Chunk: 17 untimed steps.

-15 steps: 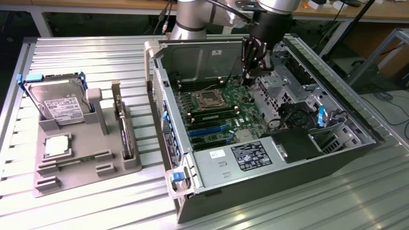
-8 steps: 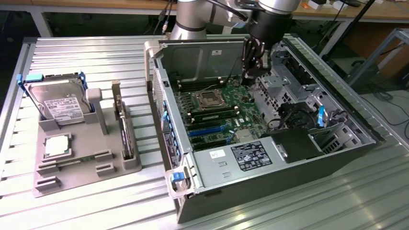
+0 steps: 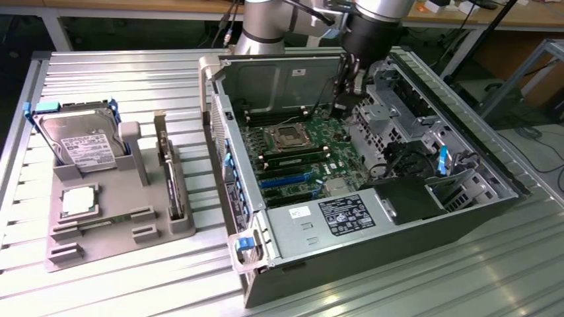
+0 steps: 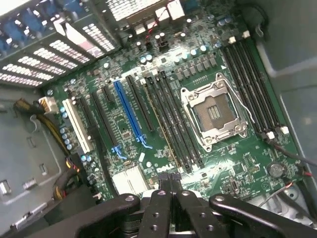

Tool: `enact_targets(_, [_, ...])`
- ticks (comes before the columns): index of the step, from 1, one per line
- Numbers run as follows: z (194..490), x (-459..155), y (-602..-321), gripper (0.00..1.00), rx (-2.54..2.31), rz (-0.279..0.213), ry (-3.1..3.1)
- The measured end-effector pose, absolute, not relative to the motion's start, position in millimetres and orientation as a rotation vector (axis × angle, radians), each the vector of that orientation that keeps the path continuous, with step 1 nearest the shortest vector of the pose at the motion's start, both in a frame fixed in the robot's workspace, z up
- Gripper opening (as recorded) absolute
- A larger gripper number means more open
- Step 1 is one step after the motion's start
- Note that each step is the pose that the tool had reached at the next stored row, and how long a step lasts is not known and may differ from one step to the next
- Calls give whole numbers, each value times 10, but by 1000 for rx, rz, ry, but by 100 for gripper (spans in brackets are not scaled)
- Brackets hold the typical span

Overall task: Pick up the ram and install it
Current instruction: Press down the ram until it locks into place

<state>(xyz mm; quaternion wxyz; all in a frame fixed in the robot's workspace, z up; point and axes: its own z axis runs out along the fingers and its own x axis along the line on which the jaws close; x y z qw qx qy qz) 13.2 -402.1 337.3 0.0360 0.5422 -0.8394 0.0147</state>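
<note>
The ram [image 3: 295,157] is a slim dark-green stick standing on edge in one of the long black slots beside the empty processor socket [image 3: 288,137], inside the open computer case [image 3: 231,142]. In the wrist view the ram [image 4: 166,134] shows as a thin edge among the slots next to the socket [image 4: 214,113]. My gripper [image 3: 342,104] hangs above the motherboard near the case's rear wall. Its black fingers [image 4: 157,208] are pressed together, so the gripper [image 4: 169,184] is shut with nothing visible between them. It hovers over the end of the slot bank, apart from the ram.
On the exterior view's left, a grey tray [image 3: 115,218] holds a hard drive [image 3: 84,142], a square silver processor [image 3: 78,200] and an upright expansion card [image 3: 170,175]. Drive cages and cables [image 3: 397,132] crowd the case's right side. A second slot bank [image 4: 250,84] lies beyond the socket.
</note>
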Motion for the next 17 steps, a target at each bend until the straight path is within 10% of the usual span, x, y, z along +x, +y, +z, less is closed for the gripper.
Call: enact_targets(17, [3323, 133, -4021, 11, 1152, 23, -2841])
